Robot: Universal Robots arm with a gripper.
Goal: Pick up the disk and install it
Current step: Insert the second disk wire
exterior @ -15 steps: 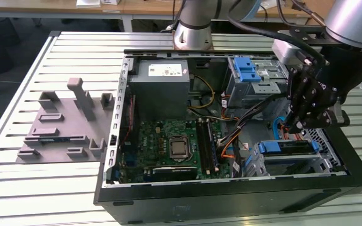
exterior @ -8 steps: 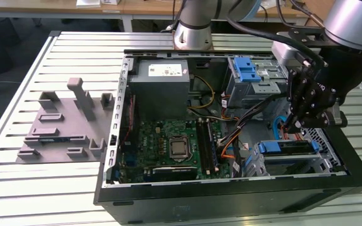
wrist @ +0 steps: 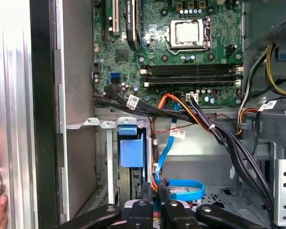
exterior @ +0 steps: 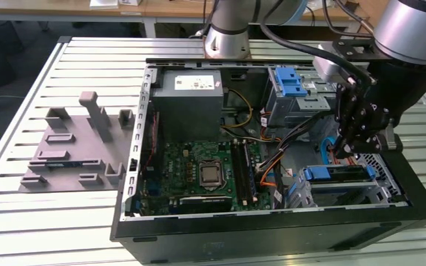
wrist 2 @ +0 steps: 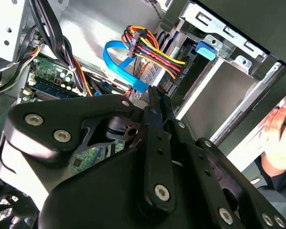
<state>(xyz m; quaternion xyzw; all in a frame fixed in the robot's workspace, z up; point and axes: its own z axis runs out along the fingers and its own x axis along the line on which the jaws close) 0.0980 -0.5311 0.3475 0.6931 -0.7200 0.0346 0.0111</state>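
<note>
The disk [exterior: 340,174] lies flat in the drive bay at the case's near corner on the exterior view's right, its blue frame end [wrist: 132,146] facing the motherboard. The same blue end shows in the second wrist view [wrist 2: 206,50]. My gripper [exterior: 352,147] hangs just above the bay, beside a blue data cable [wrist: 186,187]. Its black fingers [wrist 2: 155,102] are nearly shut, with a small gap between them. I cannot tell whether the tips [wrist: 155,193] touch the disk or the cable.
The open computer case [exterior: 272,230] holds a motherboard [exterior: 206,172], a grey power supply [exterior: 191,102] and a second cage with a blue latch [exterior: 290,83]. Bundled wires [wrist: 219,133] cross near the bay. A person's hand [wrist 2: 279,138] rests at the case edge. A grey fixture [exterior: 72,149] sits left.
</note>
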